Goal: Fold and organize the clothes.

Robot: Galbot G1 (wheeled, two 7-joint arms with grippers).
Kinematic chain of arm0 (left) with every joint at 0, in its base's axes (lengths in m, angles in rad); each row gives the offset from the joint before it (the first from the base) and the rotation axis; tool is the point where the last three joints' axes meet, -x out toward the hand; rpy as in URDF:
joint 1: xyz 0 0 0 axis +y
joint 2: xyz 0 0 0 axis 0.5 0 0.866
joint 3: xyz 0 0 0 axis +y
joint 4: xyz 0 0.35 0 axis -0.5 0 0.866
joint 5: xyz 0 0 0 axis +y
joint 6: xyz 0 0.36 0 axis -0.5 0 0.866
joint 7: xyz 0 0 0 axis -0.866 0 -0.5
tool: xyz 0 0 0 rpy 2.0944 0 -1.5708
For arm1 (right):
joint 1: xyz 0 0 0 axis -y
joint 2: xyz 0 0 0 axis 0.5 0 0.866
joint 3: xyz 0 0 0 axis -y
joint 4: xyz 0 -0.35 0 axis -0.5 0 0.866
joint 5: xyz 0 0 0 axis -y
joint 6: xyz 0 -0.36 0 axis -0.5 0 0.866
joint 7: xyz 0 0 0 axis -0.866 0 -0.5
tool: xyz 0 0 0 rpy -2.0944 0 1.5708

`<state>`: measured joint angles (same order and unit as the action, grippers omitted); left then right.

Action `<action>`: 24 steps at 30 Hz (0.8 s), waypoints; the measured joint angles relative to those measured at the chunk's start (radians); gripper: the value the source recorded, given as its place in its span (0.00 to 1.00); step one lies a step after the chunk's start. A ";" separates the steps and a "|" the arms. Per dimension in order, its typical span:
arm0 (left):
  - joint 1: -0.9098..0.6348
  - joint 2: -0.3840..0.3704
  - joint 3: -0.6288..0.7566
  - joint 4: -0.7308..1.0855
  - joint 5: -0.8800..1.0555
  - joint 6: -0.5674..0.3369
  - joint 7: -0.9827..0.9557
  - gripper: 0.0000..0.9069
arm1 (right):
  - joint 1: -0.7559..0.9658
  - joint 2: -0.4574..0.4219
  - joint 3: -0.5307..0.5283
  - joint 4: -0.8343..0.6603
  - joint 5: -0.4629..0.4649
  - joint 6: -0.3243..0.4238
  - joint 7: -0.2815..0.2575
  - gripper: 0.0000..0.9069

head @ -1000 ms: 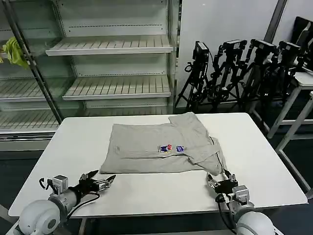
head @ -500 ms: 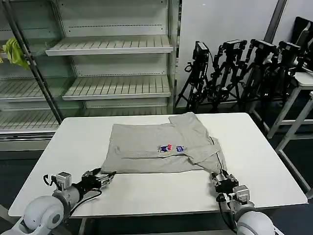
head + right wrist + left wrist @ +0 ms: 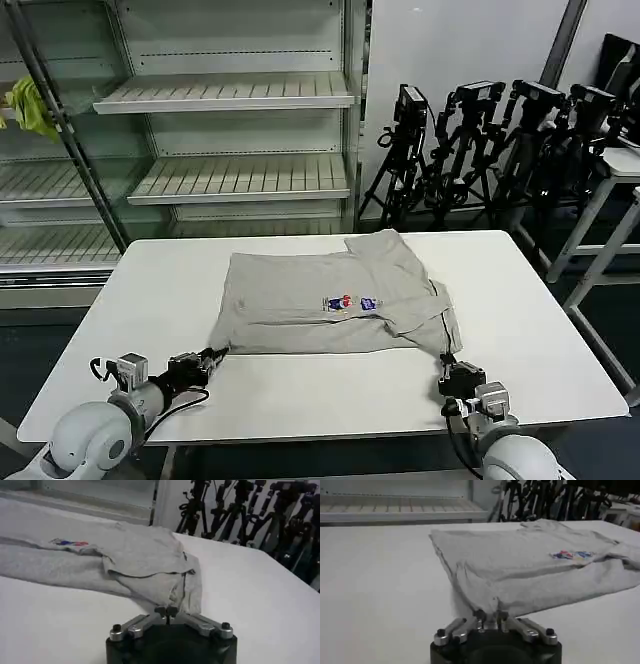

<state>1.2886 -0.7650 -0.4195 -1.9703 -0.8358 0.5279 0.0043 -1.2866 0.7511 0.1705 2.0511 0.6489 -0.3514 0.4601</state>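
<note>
A light grey short-sleeved shirt [image 3: 330, 300] lies partly folded in the middle of the white table [image 3: 300, 395], its small coloured chest print facing up. My left gripper [image 3: 214, 356] is at the shirt's near left corner. In the left wrist view the shirt [image 3: 530, 570] bunches up between the left gripper's [image 3: 490, 615] fingertips, which are shut on the fabric. My right gripper [image 3: 447, 362] is at the near right corner. In the right wrist view the right gripper [image 3: 166, 611] is pinched shut on the edge of the shirt [image 3: 140, 560].
Bare metal shelving [image 3: 230, 130] stands behind the table, with a yellow-green cloth [image 3: 30, 105] hanging at its far left. Black camera tripods [image 3: 480, 140] crowd the back right, beside another white table [image 3: 620, 165]. Bare tabletop surrounds the shirt on its left, right and near sides.
Both grippers stayed at the shirt's near corners. The left gripper went from open to shut on the fabric, and the right closed on the hem.
</note>
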 measured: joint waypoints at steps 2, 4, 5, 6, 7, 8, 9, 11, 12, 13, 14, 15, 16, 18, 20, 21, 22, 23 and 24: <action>0.003 0.000 -0.001 -0.002 0.005 -0.003 0.004 0.07 | -0.003 -0.003 0.002 0.003 0.001 0.000 -0.001 0.00; 0.008 0.000 -0.004 -0.005 0.009 -0.004 0.007 0.07 | -0.006 -0.006 0.004 0.008 0.005 -0.002 0.000 0.00; 0.010 0.002 -0.005 -0.007 0.010 -0.004 0.008 0.07 | -0.009 -0.009 0.006 0.012 0.008 -0.005 0.002 0.00; 0.013 0.004 -0.007 -0.009 0.011 -0.004 0.008 0.07 | -0.011 -0.012 0.007 0.017 0.013 -0.008 0.003 0.00; 0.016 0.006 -0.008 -0.011 0.011 -0.004 0.008 0.07 | -0.014 -0.016 0.009 0.022 0.017 -0.011 0.004 0.00; 0.019 0.009 -0.010 -0.015 0.011 -0.002 0.007 0.07 | -0.017 -0.020 0.010 0.028 0.023 -0.015 0.005 0.00; 0.023 0.012 -0.012 -0.019 0.011 -0.001 0.006 0.07 | -0.020 -0.025 0.013 0.034 0.029 -0.019 0.007 0.00; 0.030 0.020 -0.018 -0.030 0.008 0.004 0.003 0.07 | -0.027 -0.040 0.018 0.051 0.045 -0.028 0.015 0.00; 0.034 0.024 -0.021 -0.035 0.005 0.005 0.002 0.07 | -0.030 -0.048 0.021 0.059 0.053 -0.032 0.019 0.00; 0.038 0.029 -0.024 -0.041 0.001 0.007 0.001 0.07 | -0.033 -0.056 0.023 0.068 0.060 -0.036 0.023 0.00; 0.043 0.035 -0.028 -0.047 -0.003 0.010 0.000 0.07 | -0.037 -0.066 0.027 0.078 0.070 -0.041 0.028 0.00; 0.048 0.040 -0.032 -0.053 -0.006 0.011 -0.002 0.07 | -0.041 -0.075 0.030 0.087 0.078 -0.044 0.032 0.00; 0.053 0.045 -0.036 -0.060 -0.011 0.013 -0.003 0.07 | -0.045 -0.084 0.033 0.096 0.086 -0.047 0.035 0.00; 0.065 0.059 -0.046 -0.075 -0.021 0.018 -0.009 0.07 | -0.056 -0.105 0.039 0.117 0.102 -0.055 0.042 0.00; 0.081 0.073 -0.058 -0.091 -0.032 0.022 -0.011 0.07 | -0.068 -0.127 0.048 0.139 0.120 -0.063 0.051 0.00; 0.091 0.080 -0.065 -0.099 -0.036 0.024 -0.012 0.07 | -0.076 -0.138 0.053 0.150 0.129 -0.068 0.056 0.00; 0.101 0.089 -0.073 -0.108 -0.042 0.027 -0.015 0.07 | -0.083 -0.149 0.059 0.161 0.139 -0.071 0.060 0.00; 0.112 0.098 -0.082 -0.117 -0.048 0.029 -0.016 0.07 | -0.093 -0.161 0.067 0.172 0.149 -0.076 0.065 0.00; 0.125 0.106 -0.091 -0.125 -0.054 0.031 -0.018 0.07 | -0.103 -0.172 0.075 0.183 0.157 -0.080 0.068 0.00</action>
<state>1.4133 -0.6591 -0.5101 -2.0958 -0.8901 0.5594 -0.0138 -1.3892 0.5790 0.2451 2.2344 0.8062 -0.4315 0.5284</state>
